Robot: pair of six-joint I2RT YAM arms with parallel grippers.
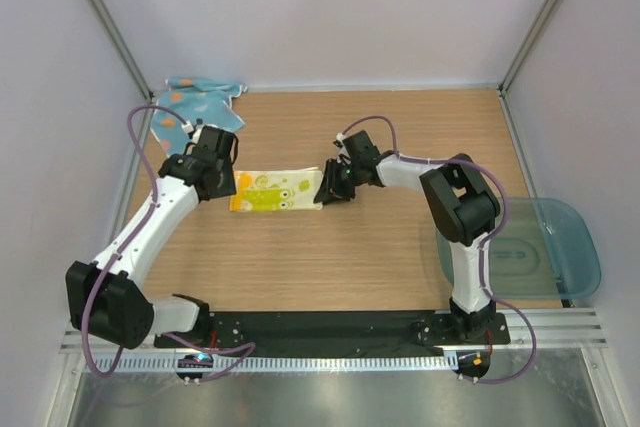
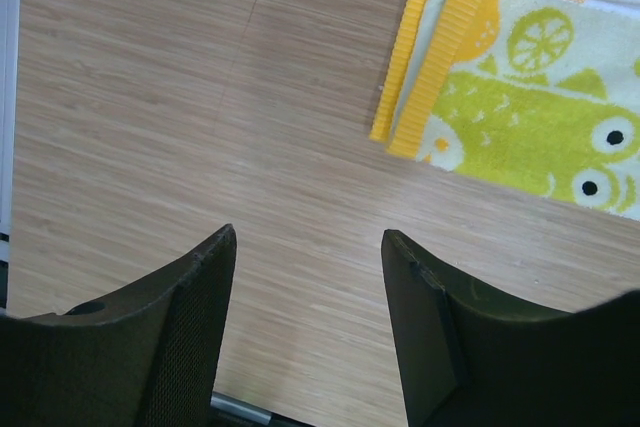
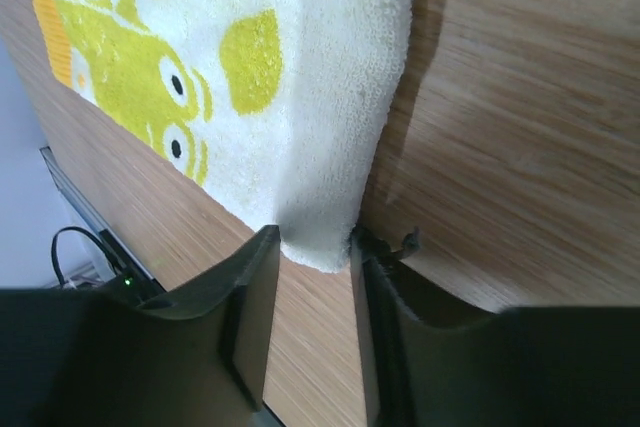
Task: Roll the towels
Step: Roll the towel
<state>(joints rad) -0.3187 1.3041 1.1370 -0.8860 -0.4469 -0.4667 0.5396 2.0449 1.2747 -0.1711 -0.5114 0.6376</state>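
The yellow towel [image 1: 275, 192] with green cartoon print lies flat as a folded strip on the wooden table. My right gripper [image 1: 335, 187] is at its right end. In the right wrist view the jaws [image 3: 310, 242] are closed on the lifted, curled end of the towel [image 3: 330, 147]. My left gripper [image 1: 222, 183] hovers just left of the towel's left end, open and empty [image 2: 308, 237], and the towel's orange-edged end [image 2: 520, 97] lies ahead to the right. The light blue towel [image 1: 200, 102] lies crumpled at the far left corner.
A clear bluish plastic tub [image 1: 540, 247] sits at the table's right edge, beside the right arm. White walls enclose the table on the left, back and right. A black rail [image 1: 330, 329] with both arm bases runs along the near edge.
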